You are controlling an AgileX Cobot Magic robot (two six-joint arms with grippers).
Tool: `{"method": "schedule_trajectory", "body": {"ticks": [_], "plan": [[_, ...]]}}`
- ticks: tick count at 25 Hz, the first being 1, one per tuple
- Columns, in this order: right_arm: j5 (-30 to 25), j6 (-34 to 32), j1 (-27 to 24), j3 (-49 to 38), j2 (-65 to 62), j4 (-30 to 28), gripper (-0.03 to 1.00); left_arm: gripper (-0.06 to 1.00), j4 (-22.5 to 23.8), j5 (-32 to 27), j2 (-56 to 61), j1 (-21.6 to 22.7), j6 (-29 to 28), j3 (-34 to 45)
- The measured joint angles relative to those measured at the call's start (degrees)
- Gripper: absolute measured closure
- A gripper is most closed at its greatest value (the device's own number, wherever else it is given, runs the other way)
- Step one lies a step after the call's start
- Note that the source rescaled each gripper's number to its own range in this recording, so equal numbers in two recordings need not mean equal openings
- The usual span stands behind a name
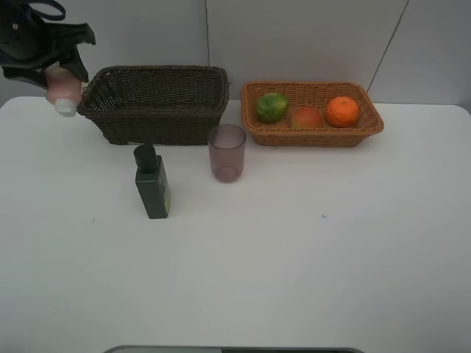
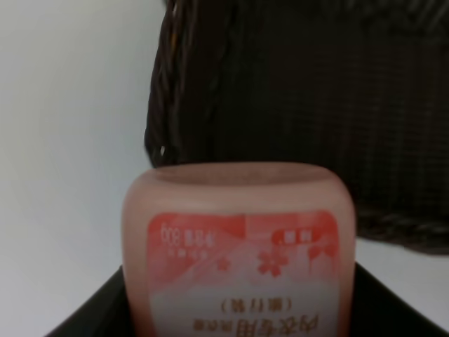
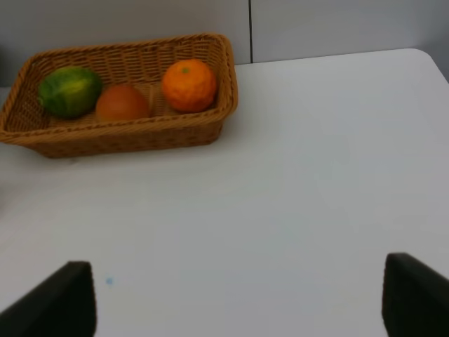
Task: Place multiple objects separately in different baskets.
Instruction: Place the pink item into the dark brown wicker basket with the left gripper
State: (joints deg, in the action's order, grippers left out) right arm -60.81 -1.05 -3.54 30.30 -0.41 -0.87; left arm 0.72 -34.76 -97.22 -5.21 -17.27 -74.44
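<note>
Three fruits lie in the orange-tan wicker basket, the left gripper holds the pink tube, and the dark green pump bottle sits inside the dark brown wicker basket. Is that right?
Not quite. The dark green pump bottle stands upright on the white table in front of the dark brown wicker basket, not inside it; the exterior high view shows this. The rest holds.

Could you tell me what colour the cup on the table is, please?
Dusky translucent purple; the plastic cup shows best in the exterior high view.

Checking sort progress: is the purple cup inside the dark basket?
No, the purple cup stands upright on the table in front of the dark brown basket, outside its wall.
</note>
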Motion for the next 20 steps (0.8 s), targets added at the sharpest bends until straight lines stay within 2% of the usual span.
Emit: {"method": "schedule_trajectory", "body": {"ticks": [11,15,20], "plan": [[0.0,0.0,0.0,0.0,0.0,0.0,0.26,0.28,0.0,0.7,-14.8,-1.4,0.1,-18.7],[0.0,0.0,0.0,0.0,0.0,0.0,0.26,0.28,-0.2,3.4,-20.3,-2.7,0.2,-22.4],[0.0,-0.1,0.0,0.0,0.0,0.0,0.26,0.28,-0.2,7.3,-24.4,-3.4,0.2,-23.0]]}}
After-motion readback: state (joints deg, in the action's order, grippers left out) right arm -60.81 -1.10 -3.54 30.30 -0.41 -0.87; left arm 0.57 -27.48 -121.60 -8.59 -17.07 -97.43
